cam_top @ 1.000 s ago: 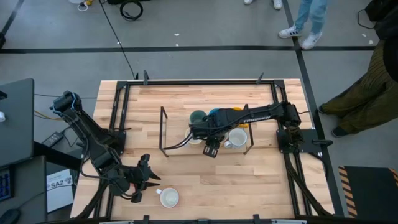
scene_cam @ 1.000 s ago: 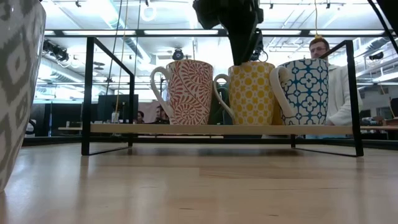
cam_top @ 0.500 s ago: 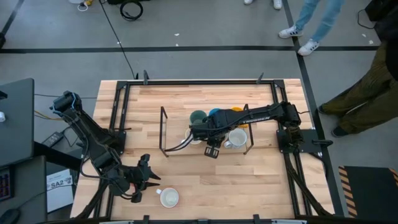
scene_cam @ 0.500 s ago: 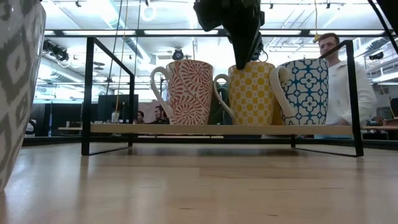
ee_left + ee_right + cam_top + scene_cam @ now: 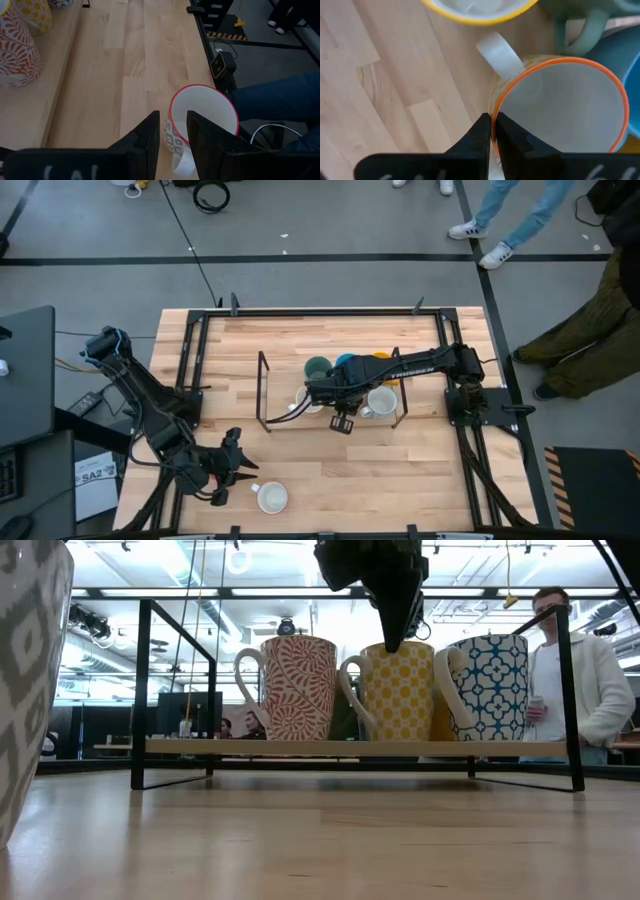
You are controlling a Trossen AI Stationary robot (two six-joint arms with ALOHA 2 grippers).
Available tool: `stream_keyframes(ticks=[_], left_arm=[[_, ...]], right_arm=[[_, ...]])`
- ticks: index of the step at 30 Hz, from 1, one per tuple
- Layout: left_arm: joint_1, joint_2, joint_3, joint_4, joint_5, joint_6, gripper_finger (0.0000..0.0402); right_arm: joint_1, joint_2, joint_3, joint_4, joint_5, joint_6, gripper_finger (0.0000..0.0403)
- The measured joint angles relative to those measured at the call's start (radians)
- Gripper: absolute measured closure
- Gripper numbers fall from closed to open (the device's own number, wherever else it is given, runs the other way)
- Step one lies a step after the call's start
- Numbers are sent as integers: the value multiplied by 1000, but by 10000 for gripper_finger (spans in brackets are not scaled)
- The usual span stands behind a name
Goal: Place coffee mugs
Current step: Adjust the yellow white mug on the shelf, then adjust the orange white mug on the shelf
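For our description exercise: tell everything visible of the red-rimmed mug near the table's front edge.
The red-rimmed mug looks ceramic: white inside, grey-and-white pattern outside, one white handle. It stands upright and empty on the wooden table, apart from the other mugs. The left tool, fingers open, is aimed at its handle side; it is not touching the mug.

Both arms are built of dark, near-black segments joined by rounded housings. The left arm point(image 5: 150, 405) has a bundle of blue cable looped at its rear joint and ends in the left gripper point(image 5: 243, 465), two slim dark fingers point(image 5: 145, 137) with flat faces. The right arm point(image 5: 420, 362) carries white lettering along its long link (too small to read from above), with a thin dark cable trailing near the wrist. The right gripper point(image 5: 341, 423) is a blocky black head; its fingers point(image 5: 481, 131) taper to narrow matte tips.
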Motion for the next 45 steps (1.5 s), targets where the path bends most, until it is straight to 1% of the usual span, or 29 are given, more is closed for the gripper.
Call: stream_keyframes(ticks=[5,11,26,33,38,41,45], left_arm=[[0,0,0,0,0,0,299],[0,0,0,0,0,0,299],[0,0,0,0,0,0,299],[0,0,0,0,0,0,299],[0,0,0,0,0,0,299],[0,0,0,0,0,0,299],[0,0,0,0,0,0,299]], right_arm=[[5,0,0,-14,-39,0,372],[18,0,0,-17,-47,-32,375],[17,0,0,-10,-44,-53,295],[7,-11,0,-11,-32,-53,290],[2,-28,61,-11,-29,-62,290],[2,-28,97,40,-29,-104,290],[3,-27,98,199,-29,-180,291]])
